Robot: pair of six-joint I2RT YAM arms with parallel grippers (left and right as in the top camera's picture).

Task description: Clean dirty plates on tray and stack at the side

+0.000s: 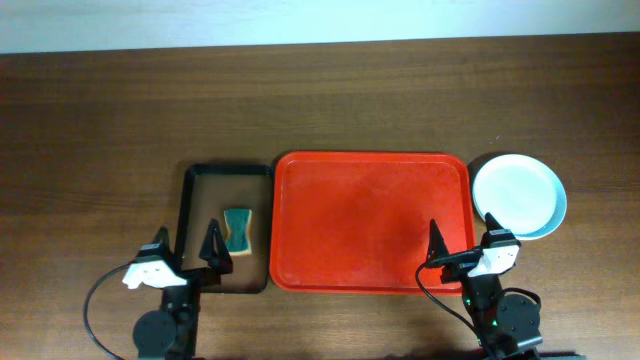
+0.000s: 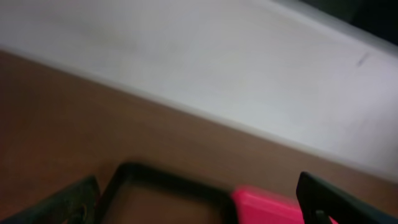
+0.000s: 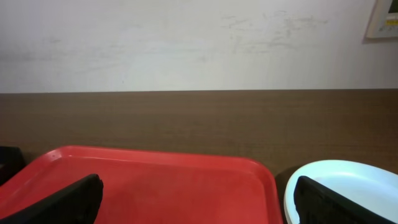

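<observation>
The red tray [image 1: 370, 220] lies in the middle of the table with nothing on it. The plates [image 1: 517, 195] sit stacked on the table just right of the tray. The top one is white, and a pale blue rim [image 1: 555, 222] shows beneath it. I cannot make out a mint green plate. My left gripper [image 1: 186, 252] is open and empty at the front of the black tray. My right gripper [image 1: 465, 250] is open and empty over the tray's front right corner. The right wrist view shows the tray [image 3: 155, 186] and the plate stack [image 3: 348, 177] beyond my open fingers [image 3: 199, 208].
A narrow black tray [image 1: 195, 215] left of the red tray holds a teal and tan sponge [image 1: 237, 232]. The blurred left wrist view shows the black tray's corner [image 2: 168, 183], the red tray's edge [image 2: 267, 202] and my open fingers [image 2: 199, 211]. A wall runs behind the table.
</observation>
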